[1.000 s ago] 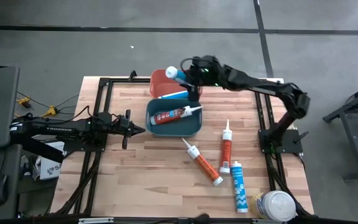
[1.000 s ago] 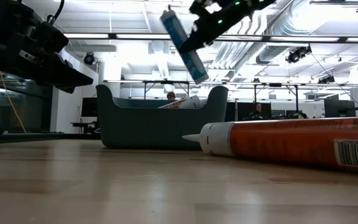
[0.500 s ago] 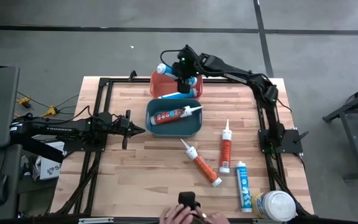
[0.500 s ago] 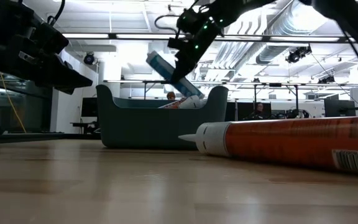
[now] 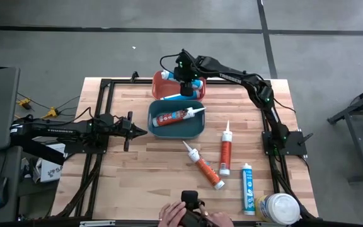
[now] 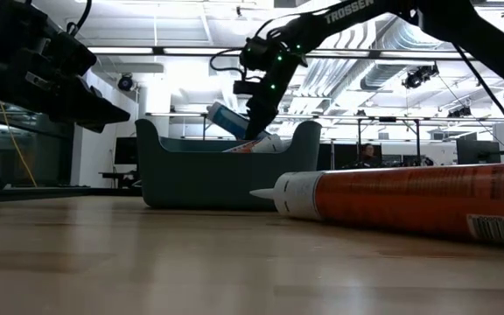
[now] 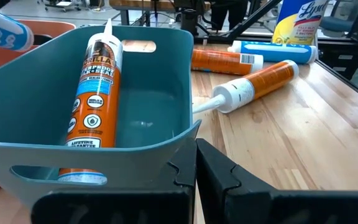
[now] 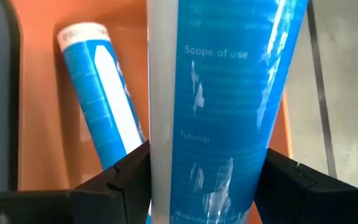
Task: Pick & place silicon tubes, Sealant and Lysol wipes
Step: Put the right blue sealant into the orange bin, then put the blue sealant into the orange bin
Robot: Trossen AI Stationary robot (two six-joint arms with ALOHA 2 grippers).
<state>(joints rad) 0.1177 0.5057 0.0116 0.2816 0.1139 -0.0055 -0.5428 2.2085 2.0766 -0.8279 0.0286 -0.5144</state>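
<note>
Since a second ago: right gripper (image 5: 183, 82) lower and farther over the red bin (image 5: 159, 82), blue tube (image 5: 172, 76) carried down with it; loose tubes near the front edge slightly shifted; a person's hands (image 5: 188, 217) now at that edge.

High view: fingers clamped on the blue tube above the red bin, another blue tube (image 5: 180, 96) already lying inside. Teal bin (image 5: 197, 129) just in front, holding one orange tube (image 5: 176, 116). Two orange tubes (image 5: 203, 165) and a blue one (image 5: 246, 189) loose on the table; Lysol wipes (image 5: 281, 208) at the front right corner. Left gripper (image 5: 137, 132) idle beside the teal bin.

Low view: blue tube (image 6: 227, 119) tilted, its low end dipping behind the teal bin's rim.

Left wrist view: own fingers (image 7: 229, 180) fully shut, holding nothing.

Right wrist view: held tube (image 8: 225, 99) between both pads, resting tube (image 8: 101, 93) beneath.

Best handling, judged: lower further, flatten the tilt, release beside the resting tube, not across it, to avoid a roll onto the rim.
</note>
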